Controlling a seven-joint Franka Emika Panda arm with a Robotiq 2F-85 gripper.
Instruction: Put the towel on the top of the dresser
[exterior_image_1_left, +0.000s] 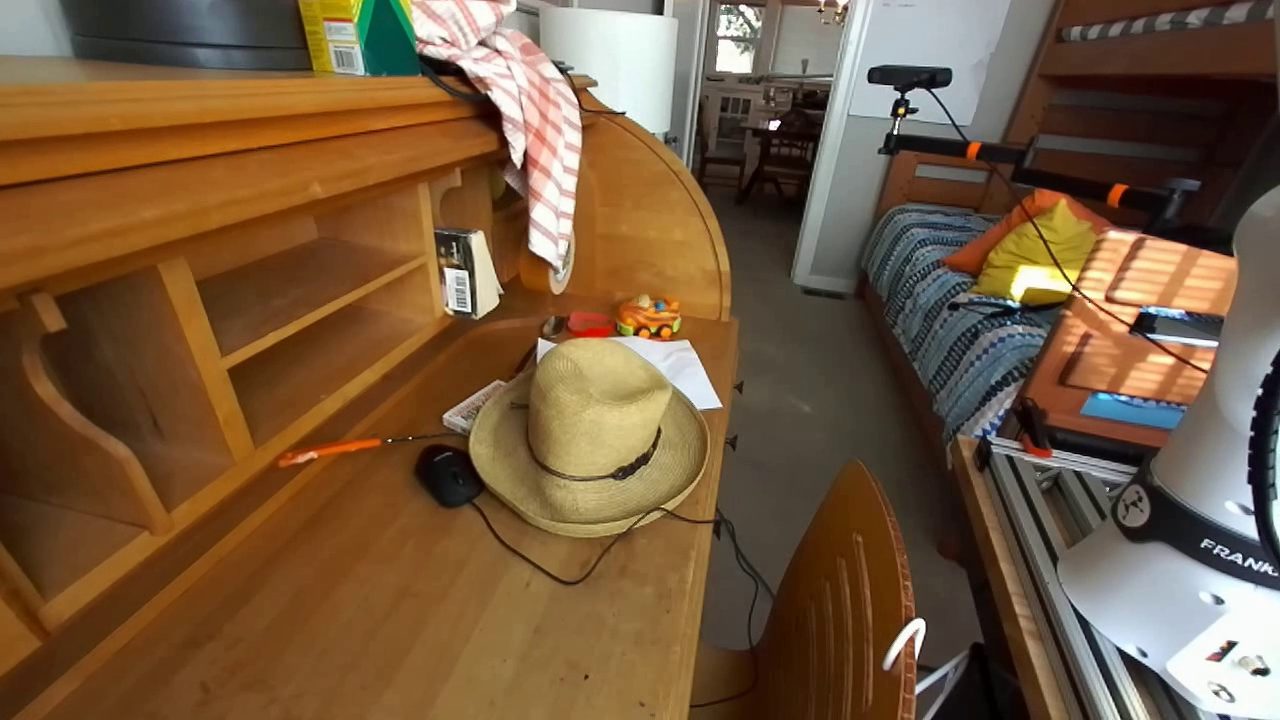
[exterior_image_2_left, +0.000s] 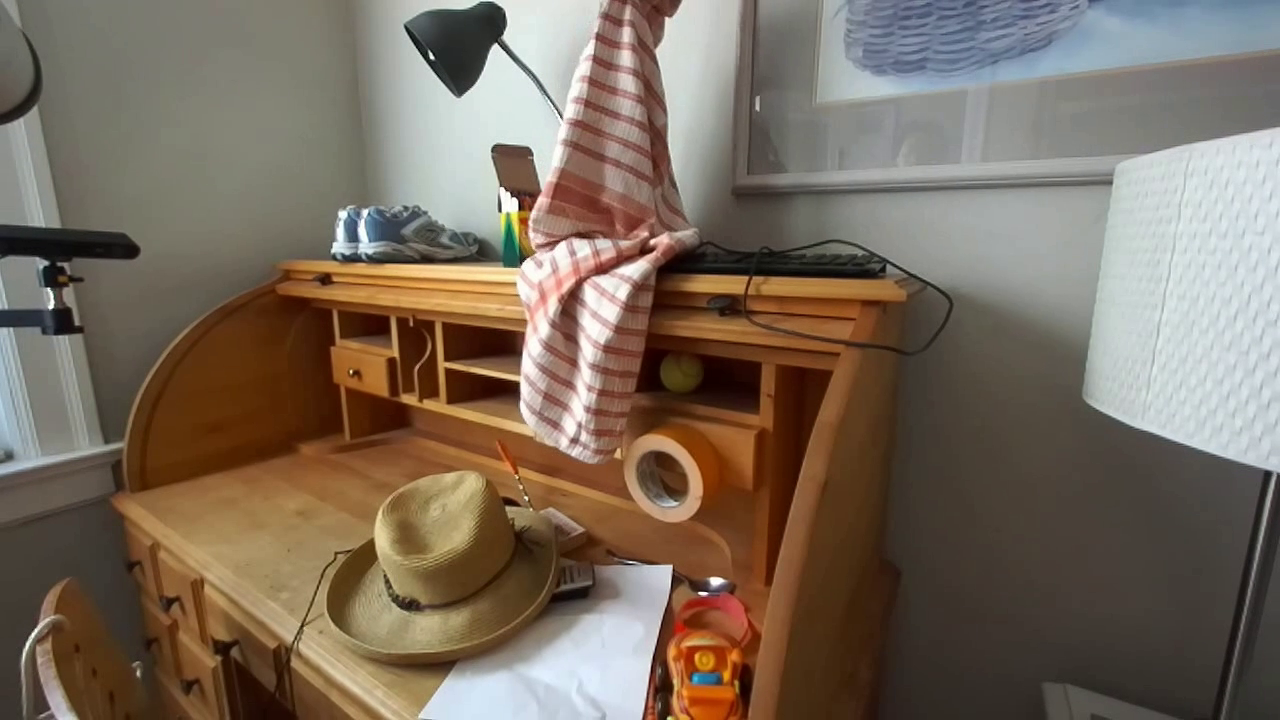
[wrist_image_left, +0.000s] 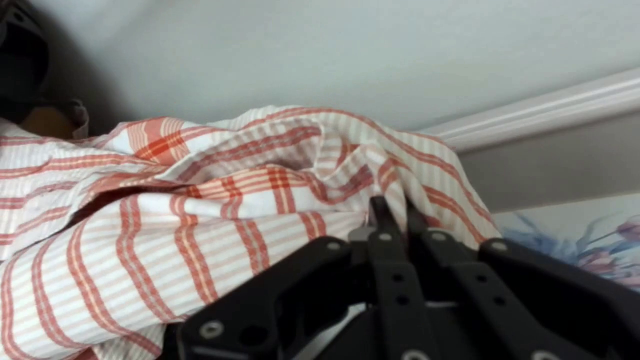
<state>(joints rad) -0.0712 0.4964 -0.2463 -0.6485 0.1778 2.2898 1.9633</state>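
Red-striped towel (exterior_image_2_left: 590, 370) | partly hides dresser (exterior_image_2_left: 330, 480) | gripped by hand (wrist_image_left: 396, 211), fingertips (wrist_image_left: 381, 216) half-buried

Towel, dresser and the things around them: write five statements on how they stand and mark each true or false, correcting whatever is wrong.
1. The gripper is closed on the towel. True.
2. The whole towel lies flat on top of the dresser. False: its upper part is held up, and its lower end hangs in front of the cubbyholes.
3. The straw hat rests on the desk surface. True.
4. The black mouse sits in one of the cubbyholes. False: it lies on the desk surface beside the straw hat.
5. The yellow-green ball sits in one of the cubbyholes. True.
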